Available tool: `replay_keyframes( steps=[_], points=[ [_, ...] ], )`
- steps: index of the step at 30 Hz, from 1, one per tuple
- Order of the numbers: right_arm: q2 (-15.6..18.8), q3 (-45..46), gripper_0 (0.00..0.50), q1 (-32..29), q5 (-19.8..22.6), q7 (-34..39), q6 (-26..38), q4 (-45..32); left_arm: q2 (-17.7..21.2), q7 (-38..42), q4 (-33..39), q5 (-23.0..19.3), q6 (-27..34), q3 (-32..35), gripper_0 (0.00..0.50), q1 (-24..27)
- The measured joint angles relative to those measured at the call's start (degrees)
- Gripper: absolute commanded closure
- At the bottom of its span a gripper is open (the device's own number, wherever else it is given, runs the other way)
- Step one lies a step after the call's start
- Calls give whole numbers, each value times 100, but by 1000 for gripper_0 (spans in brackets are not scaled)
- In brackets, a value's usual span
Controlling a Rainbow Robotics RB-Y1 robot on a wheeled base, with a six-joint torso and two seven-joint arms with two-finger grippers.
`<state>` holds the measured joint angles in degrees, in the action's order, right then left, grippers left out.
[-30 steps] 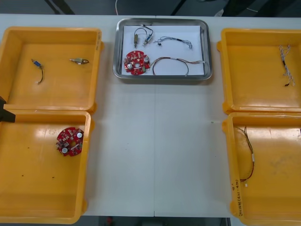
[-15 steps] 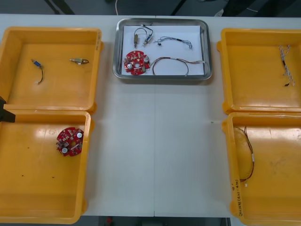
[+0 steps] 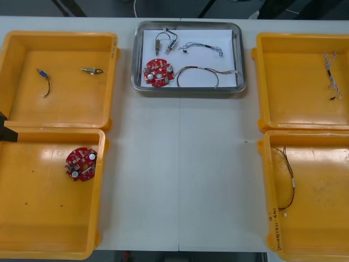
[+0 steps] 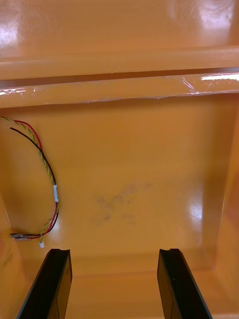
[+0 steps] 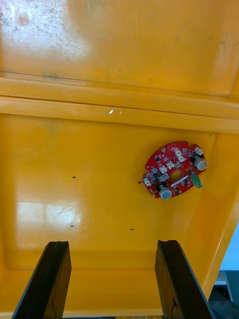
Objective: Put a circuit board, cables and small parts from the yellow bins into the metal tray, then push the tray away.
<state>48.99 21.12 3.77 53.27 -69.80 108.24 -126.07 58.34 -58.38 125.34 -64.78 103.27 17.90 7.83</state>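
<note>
The metal tray (image 3: 241, 54), white inside, stands at the table's far middle. It holds a red circuit board (image 3: 158, 72), cables (image 3: 199, 71) and small metal parts (image 3: 164, 41). My left gripper (image 5: 112, 244) hangs open over the near left yellow bin (image 5: 74, 189). A second circuit board (image 5: 174, 170) lies beyond its fingers, apart from them, and is also in the front view (image 3: 81, 164). My right gripper (image 4: 114, 251) is open above the near right bin (image 4: 149, 164), where a red and yellow cable (image 4: 47, 184) lies off to one side.
The far left bin (image 3: 60, 38) holds a small metal part (image 3: 91, 70) and a short cable piece (image 3: 43, 81). A twisted cable (image 3: 331, 73) lies in the far right bin (image 3: 294, 82). A black part of my left arm (image 3: 4, 132) shows at the table's left edge.
</note>
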Motion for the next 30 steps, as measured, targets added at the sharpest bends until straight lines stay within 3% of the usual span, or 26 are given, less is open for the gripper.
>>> replay_keyframes(
  steps=[12,30],
  points=[
    [0,0,0,-4,0,-1,-295,-51,0,0,0,0,0,0,0,0],
    [0,0,0,-5,-3,-1,-230,-54,0,0,0,0,0,0,0,0]
  ],
)
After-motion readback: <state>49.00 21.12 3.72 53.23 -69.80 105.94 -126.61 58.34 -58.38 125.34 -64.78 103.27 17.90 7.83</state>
